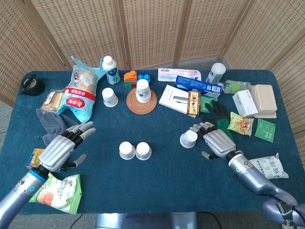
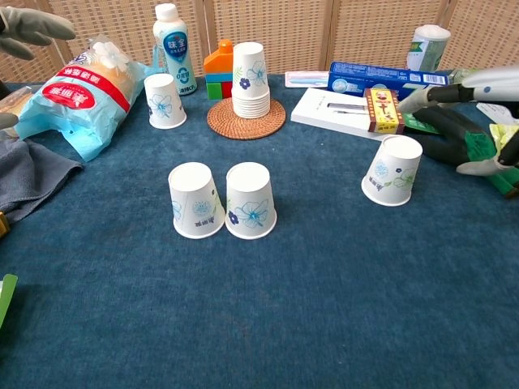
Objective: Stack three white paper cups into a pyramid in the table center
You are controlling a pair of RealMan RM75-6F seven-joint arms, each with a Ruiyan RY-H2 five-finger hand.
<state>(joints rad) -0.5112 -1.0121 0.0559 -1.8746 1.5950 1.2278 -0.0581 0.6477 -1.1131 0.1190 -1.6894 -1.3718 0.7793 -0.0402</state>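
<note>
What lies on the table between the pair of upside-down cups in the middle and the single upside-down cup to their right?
Nothing: between the pair of cups and the single cup only bare blue tablecloth shows, clearest in the chest view.

Bare cloth surrounds the paired cups (image 1: 135,150); black-green gloves (image 1: 220,117) crowd the lone cup (image 1: 188,139) rightward.

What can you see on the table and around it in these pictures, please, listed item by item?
Inverted cups: two, white, side by side, table centre.
Lone cup: one, white, inverted, right of centre.
Cup stack: white, on woven coaster.
Fourth cup: white, inverted, beside milk bottle.
Snack bag: blue-red, back left.
Grey cloth: left edge.
Gloves: black-green, right.
Toothpaste box: blue, back.
Left hand: open, left side.
Right hand: open, beside lone cup.
</note>
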